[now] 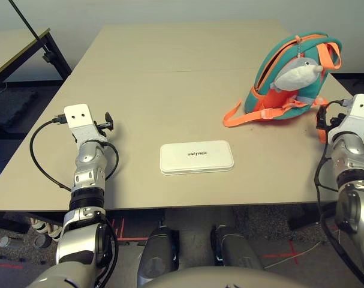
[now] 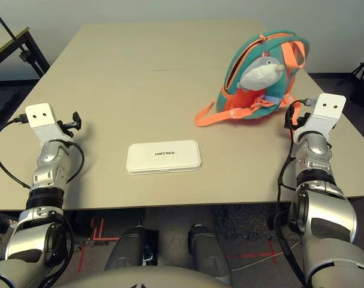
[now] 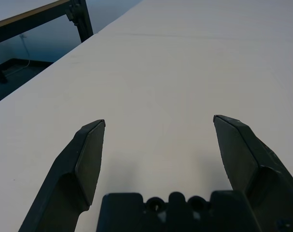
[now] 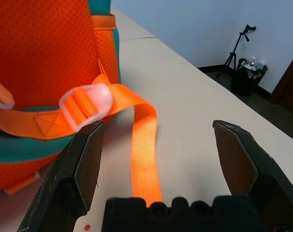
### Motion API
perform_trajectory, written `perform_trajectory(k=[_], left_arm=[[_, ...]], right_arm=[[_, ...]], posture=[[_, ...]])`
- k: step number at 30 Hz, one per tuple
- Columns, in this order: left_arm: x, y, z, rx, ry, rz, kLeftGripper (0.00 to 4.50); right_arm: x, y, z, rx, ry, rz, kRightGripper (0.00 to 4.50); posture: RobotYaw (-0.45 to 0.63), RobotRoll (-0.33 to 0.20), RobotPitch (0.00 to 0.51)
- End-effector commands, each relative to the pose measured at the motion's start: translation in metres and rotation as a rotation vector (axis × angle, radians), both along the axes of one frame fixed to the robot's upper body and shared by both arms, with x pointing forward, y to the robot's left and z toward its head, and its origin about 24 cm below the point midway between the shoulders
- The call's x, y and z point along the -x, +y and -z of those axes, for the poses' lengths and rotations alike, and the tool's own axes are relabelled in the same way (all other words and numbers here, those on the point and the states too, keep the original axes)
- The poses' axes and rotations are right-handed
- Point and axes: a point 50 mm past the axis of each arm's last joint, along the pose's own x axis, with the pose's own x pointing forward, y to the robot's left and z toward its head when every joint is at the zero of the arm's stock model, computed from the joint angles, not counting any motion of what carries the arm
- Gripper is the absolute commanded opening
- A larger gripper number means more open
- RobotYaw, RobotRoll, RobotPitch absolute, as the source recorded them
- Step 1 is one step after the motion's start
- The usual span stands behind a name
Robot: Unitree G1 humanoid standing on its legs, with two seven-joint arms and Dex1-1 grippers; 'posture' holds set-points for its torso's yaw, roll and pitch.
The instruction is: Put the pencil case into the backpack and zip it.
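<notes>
The pencil case lies flat on the worktop straight in front of me, lettering up, and I take it as my landmark. To its far right stands the backpack, propped upright with its orange straps trailing toward the case and the plush dolphin hanging on its front; its zip looks open along the top, which I judge leaves it ready to receive the case. My left gripper hovers well to the left of the case, fingers spread wide over bare worktop, holding nothing. My right gripper sits far right of the case, just beside the backpack, fingers likewise wide and empty. Its wrist view adds what the head views miss: a clear plastic buckle on the orange strap.
</notes>
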Motion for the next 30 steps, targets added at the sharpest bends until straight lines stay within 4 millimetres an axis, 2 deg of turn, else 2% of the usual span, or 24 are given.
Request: perform_trajectory(k=[1,7,10,16,18,22,26,30], left_arm=[[-0.004,-0.002,0.001,-0.008,0.019,0.018,4.50],[-0.007,0.003,-0.005,-0.013,0.014,0.035,4.50],[-0.008,0.008,-0.012,0.008,-0.003,0.079,4.50],[-0.007,0.031,-0.024,0.027,0.000,0.222,4.50],[-0.008,0.037,-0.029,0.093,0.014,0.278,4.50],[-0.015,0.031,-0.042,0.266,0.037,0.439,4.50],[-0.017,0.015,-0.051,0.477,0.150,0.638,4.50],[-0.010,-0.003,-0.059,0.597,0.296,0.819,4.50]], right_arm=[[0.004,-0.006,-0.003,0.003,-0.024,0.017,4.47],[0.007,-0.009,-0.007,0.022,-0.055,0.015,4.47],[0.015,-0.013,-0.007,0.041,-0.068,-0.006,4.47],[0.041,-0.012,-0.008,0.069,-0.054,-0.176,4.47],[0.054,-0.004,-0.014,0.088,-0.011,-0.307,4.47],[0.077,0.014,-0.031,0.089,0.101,-0.563,4.47],[0.085,0.038,-0.042,0.097,0.227,-0.789,4.47],[0.083,0.059,-0.048,0.160,0.331,-0.957,4.47]], posture=[[-0.05,0.000,0.062],[-0.06,0.000,0.055],[-0.06,0.000,0.048],[-0.12,0.000,0.052],[-0.14,0.000,0.057],[-0.16,0.000,0.059],[-0.16,0.000,0.057],[-0.17,0.000,0.050]])
